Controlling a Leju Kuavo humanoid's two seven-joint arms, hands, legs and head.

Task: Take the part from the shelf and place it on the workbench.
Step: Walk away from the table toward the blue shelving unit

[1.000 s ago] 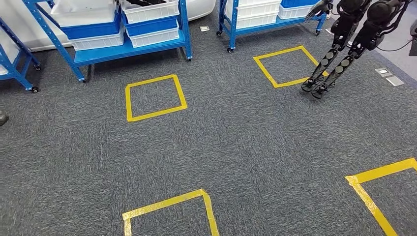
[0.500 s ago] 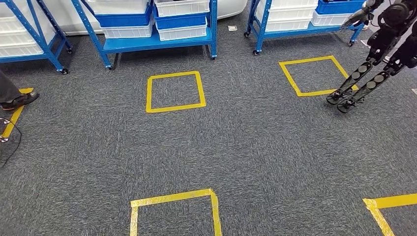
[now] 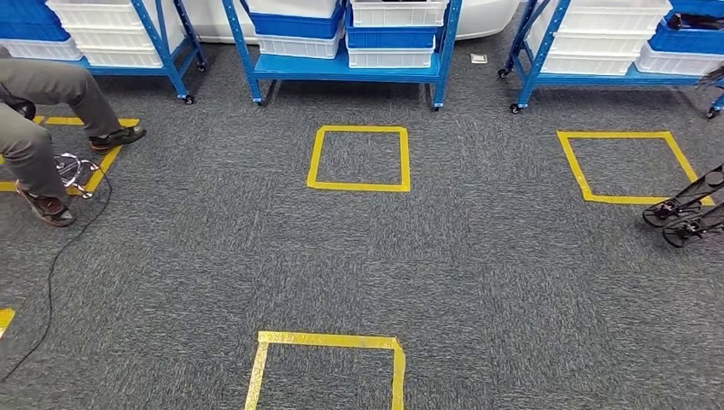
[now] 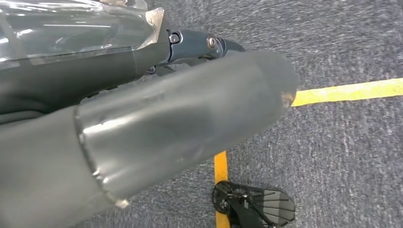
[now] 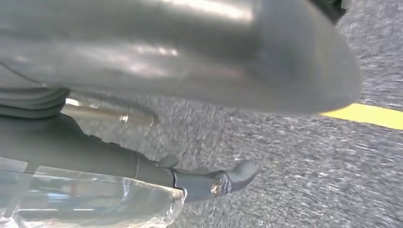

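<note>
A blue shelf rack stands straight ahead at the far side of the carpet, loaded with white bins and two blue bins. What lies in the bins is cut off by the picture's top edge, so I cannot make out the part. My left hand hangs above the carpet, its thick grey thumb apart from the darker fingers, with nothing gripped. My right hand hangs the same way, its fingers stretched out and holding nothing. Clear plastic covers part of each hand.
More blue racks with bins stand at the far left and far right. Yellow tape squares mark the grey carpet. A seated person's legs and a cable are at left. Another robot's feet are at right.
The camera has turned left, so the whole scene has slid to the right. The seated person has come into view at left, and the other robot is mostly out of frame.
</note>
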